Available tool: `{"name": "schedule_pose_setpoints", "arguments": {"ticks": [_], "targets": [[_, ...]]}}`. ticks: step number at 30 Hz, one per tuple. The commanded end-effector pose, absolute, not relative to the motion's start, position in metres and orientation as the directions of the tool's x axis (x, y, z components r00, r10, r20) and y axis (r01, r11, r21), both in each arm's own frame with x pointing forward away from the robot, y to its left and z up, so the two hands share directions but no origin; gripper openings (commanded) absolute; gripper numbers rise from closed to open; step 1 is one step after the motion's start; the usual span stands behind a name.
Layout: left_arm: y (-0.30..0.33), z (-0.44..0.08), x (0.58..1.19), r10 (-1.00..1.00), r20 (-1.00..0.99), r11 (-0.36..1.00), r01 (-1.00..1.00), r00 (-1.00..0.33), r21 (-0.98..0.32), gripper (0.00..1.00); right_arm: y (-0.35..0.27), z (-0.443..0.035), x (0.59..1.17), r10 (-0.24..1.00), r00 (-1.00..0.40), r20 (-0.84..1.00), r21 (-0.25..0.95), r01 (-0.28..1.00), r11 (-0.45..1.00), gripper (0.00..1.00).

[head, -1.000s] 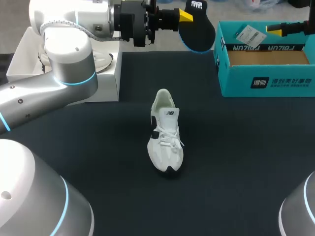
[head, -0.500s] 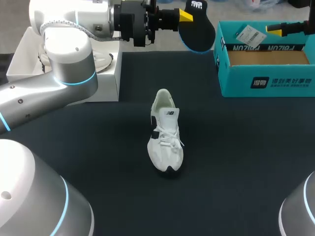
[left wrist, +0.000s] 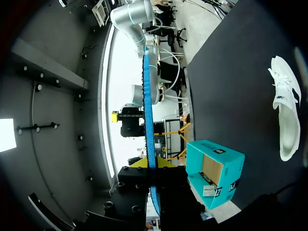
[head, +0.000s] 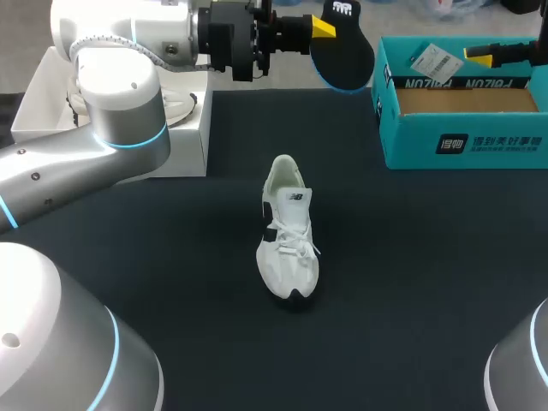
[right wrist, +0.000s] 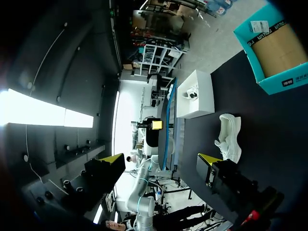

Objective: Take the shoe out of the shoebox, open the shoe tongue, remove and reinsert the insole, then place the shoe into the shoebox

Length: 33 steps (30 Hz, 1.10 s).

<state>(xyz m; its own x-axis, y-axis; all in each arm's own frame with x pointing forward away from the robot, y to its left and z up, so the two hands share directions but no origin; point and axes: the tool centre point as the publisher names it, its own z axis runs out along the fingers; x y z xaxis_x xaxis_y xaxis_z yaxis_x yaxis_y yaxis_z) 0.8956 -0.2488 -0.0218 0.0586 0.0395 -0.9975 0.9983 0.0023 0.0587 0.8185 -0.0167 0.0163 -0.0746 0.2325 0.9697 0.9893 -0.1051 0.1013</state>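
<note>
Nothing has visibly moved since a second ago. The left end effector (head: 324,27) stays clamped on the dark insole (head: 344,56). The white laced shoe (head: 288,244) stands upright mid-bench (head: 428,300). The right end effector (right wrist: 161,159), fingers apart, is up in the air in front of the teal shoebox (head: 467,141)

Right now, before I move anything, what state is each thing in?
shoebox: open, no shoe inside.
shoe: out of the shoebox, upright on its sole on the table.
insole: out of the shoe, held in the air.
left gripper: shut on the insole.
right gripper: open, empty.
</note>
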Motion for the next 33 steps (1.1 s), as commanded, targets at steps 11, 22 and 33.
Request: {"name": "schedule_pose_setpoints", "arguments": {"ticks": [11,22,33], "targets": [[-0.249,-0.021,0.894,0.043,-0.997,0.005,0.998,0.059,0.059,0.0,-0.012,0.0,0.804,0.3,-0.112,0.947,0.147,0.984,-0.098,1.0],[-0.249,-0.007,0.887,-0.227,-0.655,0.04,0.665,-0.721,-0.746,0.0,-0.012,0.0,0.804,0.3,-0.112,0.947,0.147,0.984,-0.098,1.0],[-0.245,0.001,0.883,-0.191,-0.503,-0.033,0.518,-0.843,-0.855,0.0,-0.012,0.0,0.804,0.3,-0.112,0.947,0.147,0.984,-0.098,1.0]]}}
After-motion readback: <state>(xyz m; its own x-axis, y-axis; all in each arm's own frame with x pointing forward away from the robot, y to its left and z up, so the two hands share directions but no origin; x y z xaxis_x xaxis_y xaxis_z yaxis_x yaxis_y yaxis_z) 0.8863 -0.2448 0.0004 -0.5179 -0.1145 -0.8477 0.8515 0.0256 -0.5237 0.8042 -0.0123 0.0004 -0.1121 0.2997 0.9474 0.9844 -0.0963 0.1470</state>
